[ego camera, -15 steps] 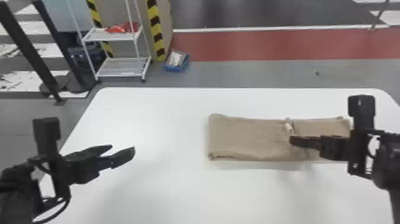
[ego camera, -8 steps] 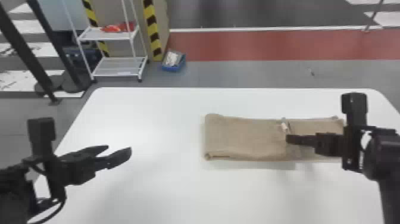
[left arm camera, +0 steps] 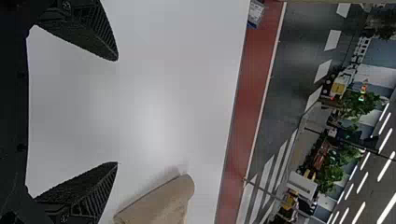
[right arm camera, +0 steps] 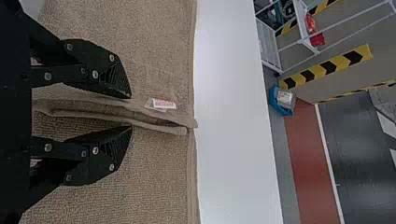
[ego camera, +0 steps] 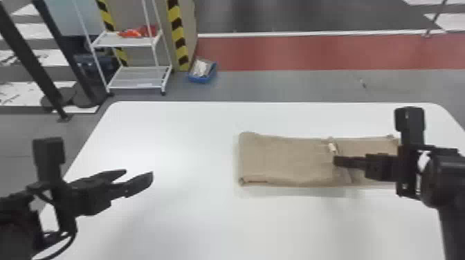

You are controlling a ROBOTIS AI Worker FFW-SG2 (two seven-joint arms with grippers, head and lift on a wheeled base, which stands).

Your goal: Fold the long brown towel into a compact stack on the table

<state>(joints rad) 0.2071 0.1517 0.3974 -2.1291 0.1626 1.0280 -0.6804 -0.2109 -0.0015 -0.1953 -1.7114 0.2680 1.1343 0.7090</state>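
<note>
Brown towel (ego camera: 283, 159) under right claw (right arm camera: 129, 112), whose fingers stand apart, folded hem (right arm camera: 163, 129) between them, tag (right arm camera: 163, 103) just beyond, likely so they can pinch that edge for another fold; left claw (left arm camera: 117, 111), fingers spread, well apart from towel, over table (ego camera: 193, 224)

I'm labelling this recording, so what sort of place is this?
Probably an indoor robot lab or workshop: a white table, a white metal shelf rack and yellow-and-black striped tape.
</note>
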